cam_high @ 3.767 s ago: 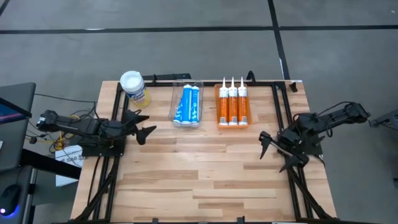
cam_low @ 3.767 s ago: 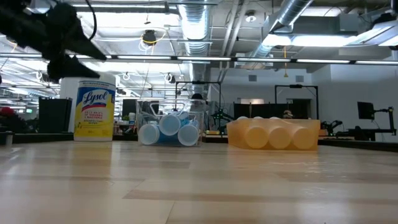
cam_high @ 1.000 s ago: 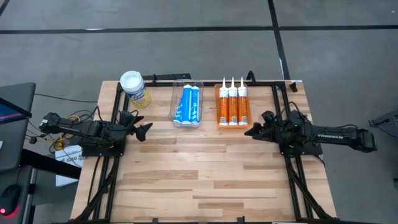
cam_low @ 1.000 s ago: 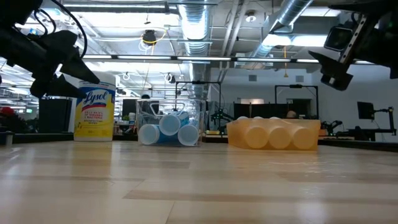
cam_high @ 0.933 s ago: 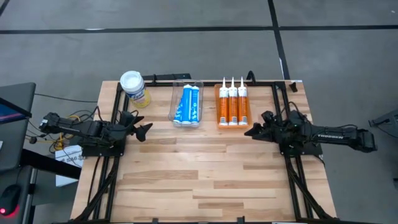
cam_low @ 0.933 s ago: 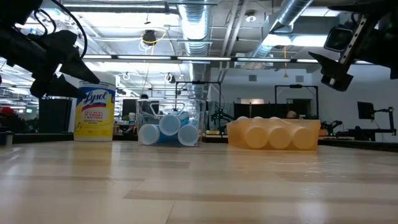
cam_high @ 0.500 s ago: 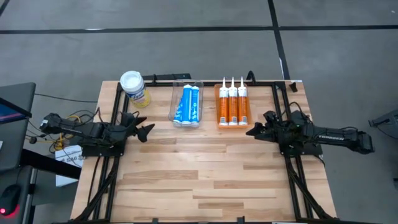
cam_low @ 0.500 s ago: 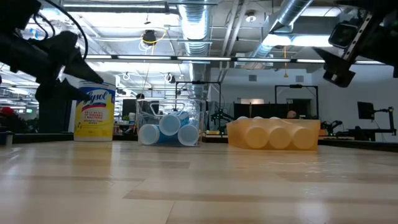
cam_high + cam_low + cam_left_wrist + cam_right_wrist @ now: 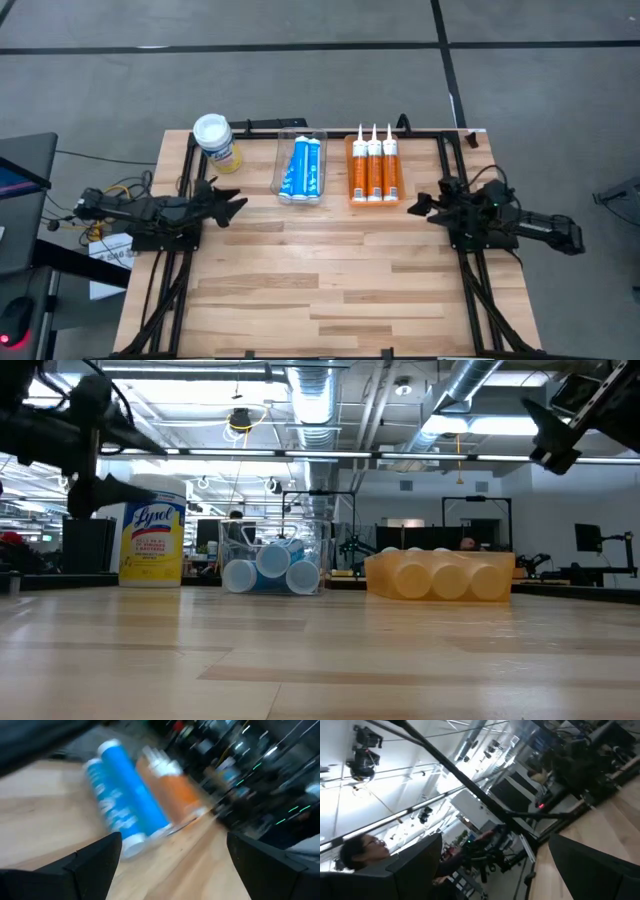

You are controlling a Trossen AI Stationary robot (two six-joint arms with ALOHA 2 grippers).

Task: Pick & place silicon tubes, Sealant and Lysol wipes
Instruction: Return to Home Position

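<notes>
At far left corner of pale wooden table (image 9: pixel 320 270): short round Lysol wipes canister (image 9: pixel 216 141), white lid, yellow label reading "Lysol", upright; beside it along far edge, clear plastic bin (image 9: pixel 279 168) holding blue sealant tubes (image 9: pixel 301 168); next, orange tray (image 9: pixel 349 172) with three orange white-nozzled silicone tubes (image 9: pixel 373 172); at left edge, left gripper (image 9: pixel 233 203), fingers (image 9: pixel 95 862) spread wide, empty, well apart from canister; at right edge, right gripper (image 9: pixel 420 207), likewise wide, empty.
</notes>
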